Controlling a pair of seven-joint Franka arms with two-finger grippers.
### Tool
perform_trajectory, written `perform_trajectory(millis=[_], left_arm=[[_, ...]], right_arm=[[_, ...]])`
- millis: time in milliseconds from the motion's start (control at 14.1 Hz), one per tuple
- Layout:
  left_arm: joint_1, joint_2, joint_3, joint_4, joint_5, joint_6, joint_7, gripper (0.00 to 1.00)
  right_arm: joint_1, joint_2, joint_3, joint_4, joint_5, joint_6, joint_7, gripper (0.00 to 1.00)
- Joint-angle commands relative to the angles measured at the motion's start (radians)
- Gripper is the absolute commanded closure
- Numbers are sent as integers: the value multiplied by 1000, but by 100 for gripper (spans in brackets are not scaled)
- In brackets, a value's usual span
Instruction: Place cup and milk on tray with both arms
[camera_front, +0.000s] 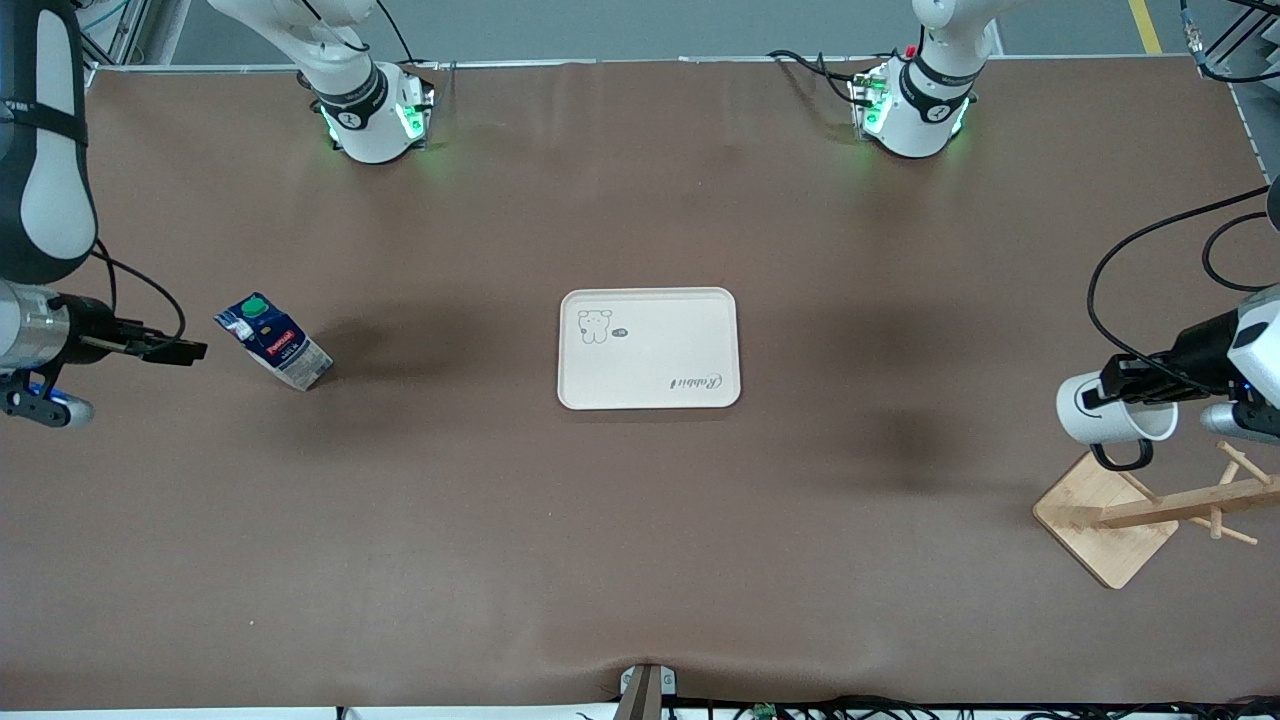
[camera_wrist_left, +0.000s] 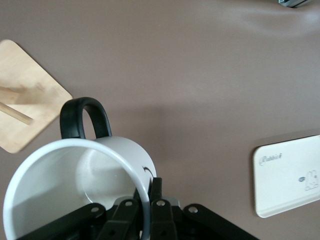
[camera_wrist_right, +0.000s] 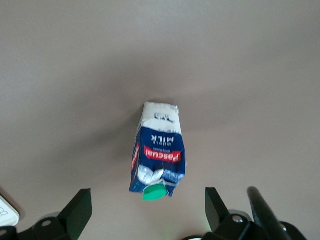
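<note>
Left gripper (camera_front: 1120, 385) is clamped on the rim of the small white mug with black loop handle (camera_front: 1112, 415), holding it in the air above the square wooden rack base (camera_front: 1100, 520) at the left arm's end of the table. Right gripper (camera_front: 180, 350) hangs with jaws spread wide and holding nothing, close beside the dark-blue milk carton with green cap (camera_front: 275, 343), which stands on the brown table (camera_front: 640, 560) toward the right arm's end. The flat cream rectangular tray with bear drawing (camera_front: 650, 350) sits mid-table between them, nothing on it.

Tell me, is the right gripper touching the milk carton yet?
Apart. In the right wrist view the right gripper has its fingers spread wide with the milk carton standing on the table between them, bare table showing on both sides.
</note>
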Motion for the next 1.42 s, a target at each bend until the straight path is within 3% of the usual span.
perform_trajectory(millis=[0,285,498,996,1351], left_arm=[[-4,-24,-50,-2,-9,-26,-87,100],[-45,-18,-140,-1,19,-24,-297,100],[-241,3,-139,26,239,-18,-524,100],[-534,140,-137,32,353,65,-1032,100],[-677,198,-131,-17,369,140,-1146,100]], right_arm=[[11,-128,8,-201,-53,156,62,0],[4,-174,8,-308,-53,208,63,0],[6,-206,8,-387,-53,295,65,0],[6,-271,8,-559,-53,483,134,0],[6,-275,9,-602,-53,517,137,0]])
